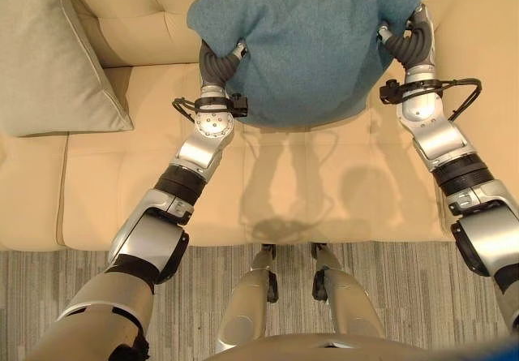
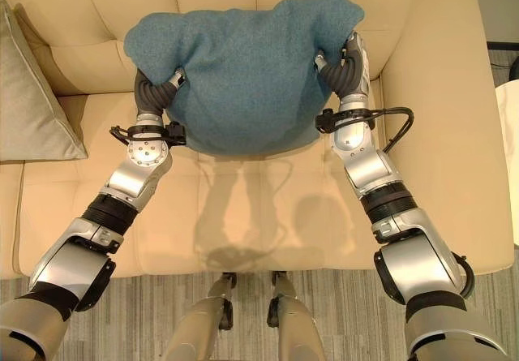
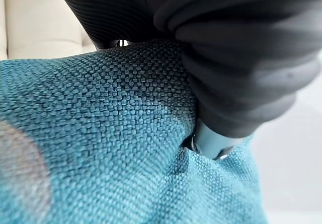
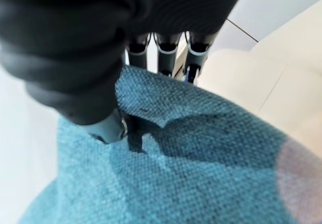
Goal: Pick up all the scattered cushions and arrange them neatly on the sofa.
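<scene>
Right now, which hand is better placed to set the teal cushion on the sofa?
Neither alone: the left hand and right hand grip opposite edges of the teal cushion, above the sofa.

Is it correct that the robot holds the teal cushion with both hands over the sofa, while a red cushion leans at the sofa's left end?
Not quite. The cushion leaning at the left end is grey, not red, as the left eye view shows. The rest holds: the left robot hand and the right robot hand hold the teal cushion between them over the cream sofa.
</scene>
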### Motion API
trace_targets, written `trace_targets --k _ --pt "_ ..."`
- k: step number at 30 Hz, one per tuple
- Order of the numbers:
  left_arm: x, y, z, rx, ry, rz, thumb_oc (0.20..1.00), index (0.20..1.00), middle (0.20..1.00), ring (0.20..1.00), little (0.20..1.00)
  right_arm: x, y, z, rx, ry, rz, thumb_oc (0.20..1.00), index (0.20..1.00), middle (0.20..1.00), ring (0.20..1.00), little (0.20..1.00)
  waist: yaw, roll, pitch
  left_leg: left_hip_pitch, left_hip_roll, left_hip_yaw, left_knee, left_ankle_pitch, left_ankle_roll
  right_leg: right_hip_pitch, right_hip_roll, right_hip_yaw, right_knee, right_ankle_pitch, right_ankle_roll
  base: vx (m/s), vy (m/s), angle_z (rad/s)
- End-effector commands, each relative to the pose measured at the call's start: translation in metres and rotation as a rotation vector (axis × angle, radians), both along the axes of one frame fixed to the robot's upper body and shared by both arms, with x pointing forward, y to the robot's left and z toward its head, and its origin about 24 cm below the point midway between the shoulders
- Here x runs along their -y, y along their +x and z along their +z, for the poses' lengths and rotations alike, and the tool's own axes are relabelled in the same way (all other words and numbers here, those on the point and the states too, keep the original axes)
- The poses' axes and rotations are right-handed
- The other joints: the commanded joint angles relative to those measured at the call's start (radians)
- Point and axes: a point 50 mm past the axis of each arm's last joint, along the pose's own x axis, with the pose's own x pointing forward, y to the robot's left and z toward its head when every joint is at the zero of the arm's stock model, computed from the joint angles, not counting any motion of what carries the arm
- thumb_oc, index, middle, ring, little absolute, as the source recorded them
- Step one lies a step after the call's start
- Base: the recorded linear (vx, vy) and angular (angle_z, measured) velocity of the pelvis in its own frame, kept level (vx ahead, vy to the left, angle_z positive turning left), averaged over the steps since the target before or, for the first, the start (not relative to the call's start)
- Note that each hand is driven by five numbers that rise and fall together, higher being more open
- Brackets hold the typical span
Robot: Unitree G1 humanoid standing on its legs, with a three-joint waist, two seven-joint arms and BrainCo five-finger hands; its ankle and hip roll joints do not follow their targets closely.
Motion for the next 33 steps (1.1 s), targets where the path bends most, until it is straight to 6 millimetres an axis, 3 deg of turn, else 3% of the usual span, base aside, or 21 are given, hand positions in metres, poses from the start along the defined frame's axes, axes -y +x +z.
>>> trace_targets --k 1,8,11,17,18,20,21,23,24,25,26,27,29,30,33 --pt "0.025 -0.001 0.073 0.261 0.109 -0.102 1.000 1.000 1.000 1.000 1.000 -0.023 -0.006 0.068 0.209 -0.103 0.058 1.000 1.000 1.000 1.000 1.000 0.000 -0.022 -0.077 -0.035 -0.003 0.023 -0.001 -0.017 -0.105 -0.011 -0.065 0.054 0.009 -0.033 0.170 -0.02 -0.025 0.03" --pt "0.001 0.012 0.079 0.190 0.101 -0.041 1.000 1.000 1.000 1.000 1.000 0.004 0.009 0.071 0.096 -0.212 -0.100 1.000 1.000 1.000 1.000 1.000 0.008 -0.015 -0.060 -0.034 -0.005 0.022 -0.001 -0.008 -0.109 -0.008 -0.064 0.048 0.009 -0.030 0.173 0.00 -0.005 0.01" --pt "-0.063 0.022 0.080 0.065 0.102 0.143 1.000 1.000 1.000 1.000 1.000 0.041 0.016 0.063 -0.032 -0.175 -0.222 1.000 1.000 1.000 1.000 1.000 0.004 -0.016 -0.066 -0.025 -0.006 0.023 -0.001 -0.008 -0.110 -0.002 -0.064 0.052 0.008 -0.023 0.173 0.01 -0.002 0.05" --pt "-0.118 0.009 0.059 0.013 0.044 0.255 1.000 1.000 1.000 1.000 1.000 0.088 0.006 0.047 -0.101 -0.120 -0.314 1.000 1.000 1.000 1.000 1.000 0.002 -0.016 -0.085 0.003 -0.006 0.029 -0.001 -0.017 -0.111 0.022 -0.066 0.051 0.005 -0.027 0.172 0.02 0.009 -0.02" --pt "-0.125 0.002 0.049 0.021 0.024 0.244 1.000 1.000 1.000 1.000 1.000 0.102 0.000 0.034 -0.120 -0.073 -0.324 1.000 1.000 1.000 1.000 1.000 0.001 -0.017 -0.090 0.016 -0.005 0.031 -0.001 -0.022 -0.111 0.035 -0.067 0.050 0.004 -0.032 0.171 0.00 0.000 0.00" --pt "-0.123 -0.007 0.037 0.043 0.030 0.201 1.000 1.000 1.000 1.000 1.000 0.113 -0.007 0.016 -0.143 -0.058 -0.318 1.000 1.000 1.000 1.000 1.000 0.000 -0.018 -0.095 0.030 -0.004 0.031 -0.001 -0.024 -0.110 0.050 -0.068 0.046 0.004 -0.035 0.169 0.04 0.000 0.05" --pt "-0.123 -0.020 0.015 0.032 0.049 0.158 1.000 1.000 1.000 1.000 1.000 0.119 -0.019 -0.009 -0.174 -0.062 -0.292 1.000 1.000 1.000 1.000 1.000 -0.004 -0.021 -0.100 0.063 0.001 0.033 -0.001 -0.037 -0.108 0.082 -0.069 0.043 0.004 -0.048 0.168 0.08 -0.011 0.06" --pt "-0.122 -0.035 -0.012 -0.006 0.073 0.135 1.000 1.000 1.000 1.000 1.000 0.121 -0.031 -0.039 -0.213 -0.047 -0.264 1.000 1.000 1.000 1.000 1.000 -0.008 -0.027 -0.115 0.090 0.003 0.035 -0.001 -0.045 -0.104 0.110 -0.071 0.038 0.004 -0.054 0.166 0.12 -0.013 0.05" --pt "-0.126 -0.050 -0.043 -0.082 0.106 0.127 1.000 1.000 1.000 1.000 1.000 0.126 -0.046 -0.070 -0.263 -0.027 -0.251 1.000 1.000 1.000 1.000 1.000 -0.014 -0.033 -0.125 0.124 0.003 0.035 -0.001 -0.057 -0.100 0.144 -0.070 0.036 0.004 -0.063 0.164 0.13 -0.004 0.04" --pt "-0.125 -0.057 -0.060 -0.122 0.092 0.117 1.000 1.000 1.000 1.000 1.000 0.127 -0.053 -0.084 -0.293 -0.019 -0.245 1.000 1.000 1.000 1.000 1.000 -0.016 -0.035 -0.131 0.143 0.004 0.037 -0.001 -0.062 -0.100 0.163 -0.072 0.034 0.004 -0.069 0.164 0.10 -0.002 0.03" --pt "-0.125 -0.057 -0.060 -0.122 0.092 0.117 1.000 1.000 1.000 1.000 1.000 0.127 -0.053 -0.084 -0.293 -0.019 -0.245 1.000 1.000 1.000 1.000 1.000 -0.016 -0.035 -0.131 0.143 0.004 0.037 -0.001 -0.062 -0.100 0.163 -0.072 0.034 0.004 -0.069 0.164 0.09 -0.006 0.00" --pt "-0.126 -0.074 -0.086 -0.203 0.117 0.099 1.000 1.000 1.000 1.000 1.000 0.130 -0.069 -0.116 -0.375 -0.005 -0.238 1.000 1.000 1.000 1.000 1.000 -0.019 -0.037 -0.141 0.182 0.005 0.040 -0.001 -0.071 -0.098 0.206 -0.071 0.031 0.004 -0.080 0.163 0.08 -0.006 -0.04" --pt "-0.131 -0.092 -0.113 -0.291 0.121 0.106 1.000 1.000 1.000 1.000 1.000 0.131 -0.086 -0.144 -0.437 0.074 -0.233 1.000 1.000 1.000 1.000 1.000 -0.024 -0.042 -0.151 0.213 0.006 0.041 -0.001 -0.080 -0.095 0.235 -0.071 0.029 0.004 -0.087 0.162 0.07 -0.005 -0.01" --pt "-0.137 -0.111 -0.143 -0.406 0.115 0.122 1.000 1.000 1.000 1.000 1.000 0.130 -0.103 -0.177 -0.529 0.145 -0.226 1.000 1.000 1.000 1.000 1.000 -0.030 -0.042 -0.161 0.246 0.009 0.044 -0.001 -0.089 -0.090 0.266 -0.068 0.028 0.004 -0.094 0.161 0.03 0.001 0.04" --pt "-0.144 -0.146 -0.190 -0.591 0.070 0.158 1.000 1.000 1.000 1.000 1.000 0.124 -0.129 -0.219 -0.671 0.191 -0.220 1.000 1.000 1.000 1.000 1.000 -0.038 -0.044 -0.174 0.284 0.012 0.048 -0.001 -0.097 -0.083 0.299 -0.060 0.033 0.004 -0.099 0.157 0.00 0.004 -0.03"
